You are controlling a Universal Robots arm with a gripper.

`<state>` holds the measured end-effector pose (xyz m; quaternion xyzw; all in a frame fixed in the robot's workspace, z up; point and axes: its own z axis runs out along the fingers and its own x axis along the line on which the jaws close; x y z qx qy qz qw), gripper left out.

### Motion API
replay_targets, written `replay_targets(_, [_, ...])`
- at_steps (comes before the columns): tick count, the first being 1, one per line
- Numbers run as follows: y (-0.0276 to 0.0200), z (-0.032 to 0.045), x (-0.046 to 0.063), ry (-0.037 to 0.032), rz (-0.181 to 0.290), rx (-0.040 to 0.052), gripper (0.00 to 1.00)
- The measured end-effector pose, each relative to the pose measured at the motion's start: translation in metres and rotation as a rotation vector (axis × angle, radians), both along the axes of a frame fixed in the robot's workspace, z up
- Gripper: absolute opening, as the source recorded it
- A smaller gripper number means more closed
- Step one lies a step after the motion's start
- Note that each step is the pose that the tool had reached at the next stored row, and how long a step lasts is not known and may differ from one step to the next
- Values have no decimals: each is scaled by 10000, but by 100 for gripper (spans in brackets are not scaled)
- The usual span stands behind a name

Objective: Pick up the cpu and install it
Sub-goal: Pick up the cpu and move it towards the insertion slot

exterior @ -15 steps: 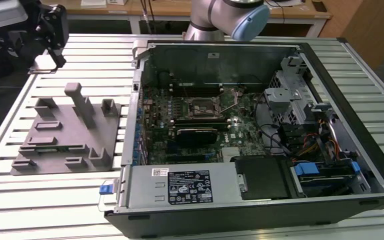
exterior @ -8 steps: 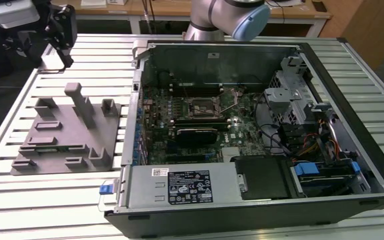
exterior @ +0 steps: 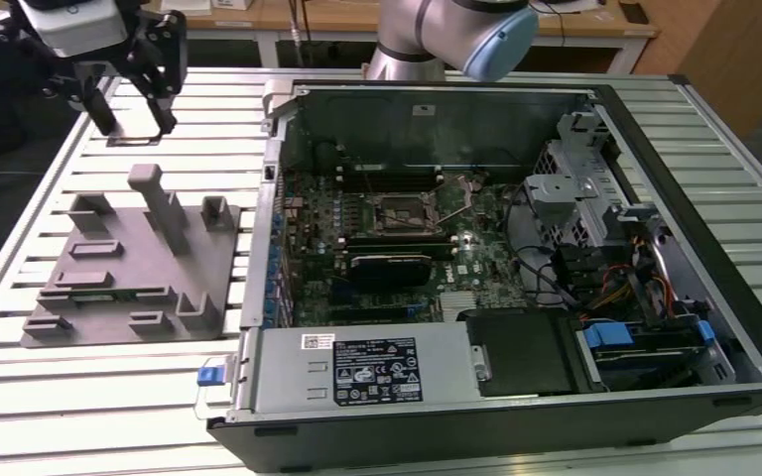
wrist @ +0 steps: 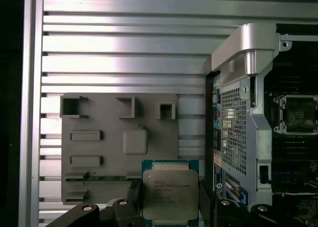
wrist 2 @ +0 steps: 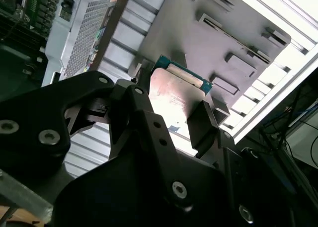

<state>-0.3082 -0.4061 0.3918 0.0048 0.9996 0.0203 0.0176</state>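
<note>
Gripper (exterior: 130, 127): at the exterior view's far left, raised above the slatted desk (exterior: 37, 392), beyond the grey fixture (exterior: 116, 273). Jaws closed on the cpu (wrist: 170, 192), gripping two opposite edges. In the first wrist view the cpu's silver top faces the camera, with the fixture behind it. Open computer case (exterior: 487, 438): at the exterior view's right, just beside the fixture. Socket (exterior: 401, 210): near the middle of its board.

cpu (wrist: 170, 193): thin square chip, silver-grey metal top, green edge; clamped by opposite edges between black fingers (wrist: 204, 199), lifted clear of grey fixture (wrist: 119, 147).
</note>
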Motion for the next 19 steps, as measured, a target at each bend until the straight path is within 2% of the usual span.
replay_targets(9, [0,-1,317,-1,1,1,54])
replay_targets(19, [0,-1,619,0,1,0,54])
